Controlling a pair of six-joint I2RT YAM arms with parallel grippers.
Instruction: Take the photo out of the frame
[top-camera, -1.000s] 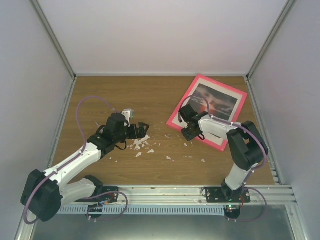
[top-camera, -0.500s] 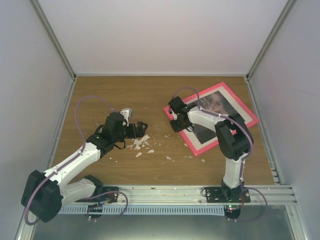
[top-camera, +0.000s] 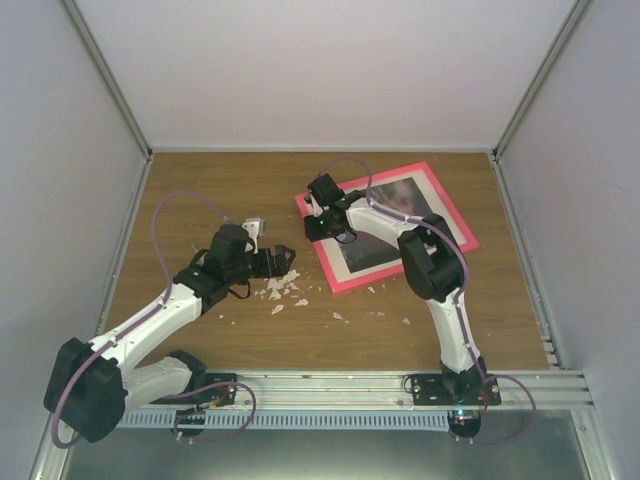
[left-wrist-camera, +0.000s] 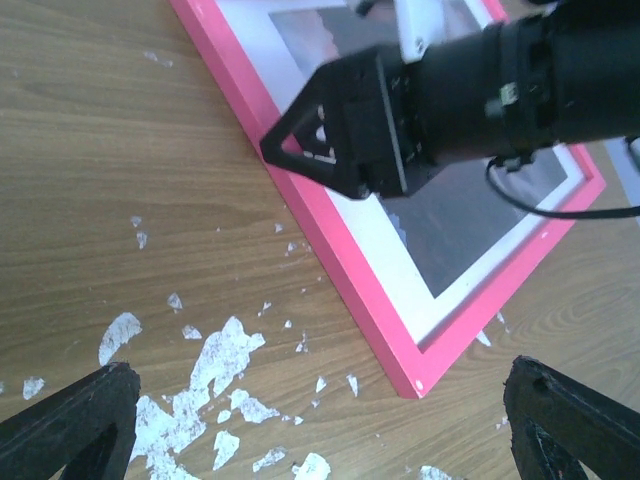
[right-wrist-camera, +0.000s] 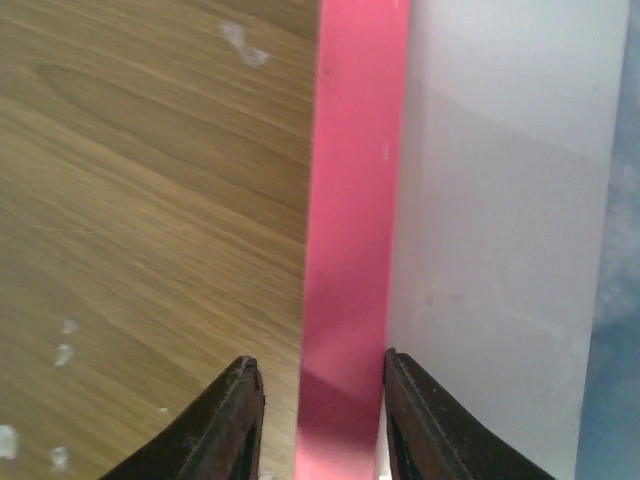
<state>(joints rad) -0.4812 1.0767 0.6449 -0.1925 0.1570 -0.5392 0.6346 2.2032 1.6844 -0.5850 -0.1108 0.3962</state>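
On the wooden table (top-camera: 200, 190), white flakes (top-camera: 280, 290).

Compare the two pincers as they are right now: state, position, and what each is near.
The left pincer is wide open and empty; the right pincer is narrowed, its fingers straddling the pink edge of the frame.
The left pincer sits over bare wood among white scraps, apart from the frame; the right pincer is at the frame's left edge, beside the white mat.
Both are black and two-fingered, but only the right one is low to the table.
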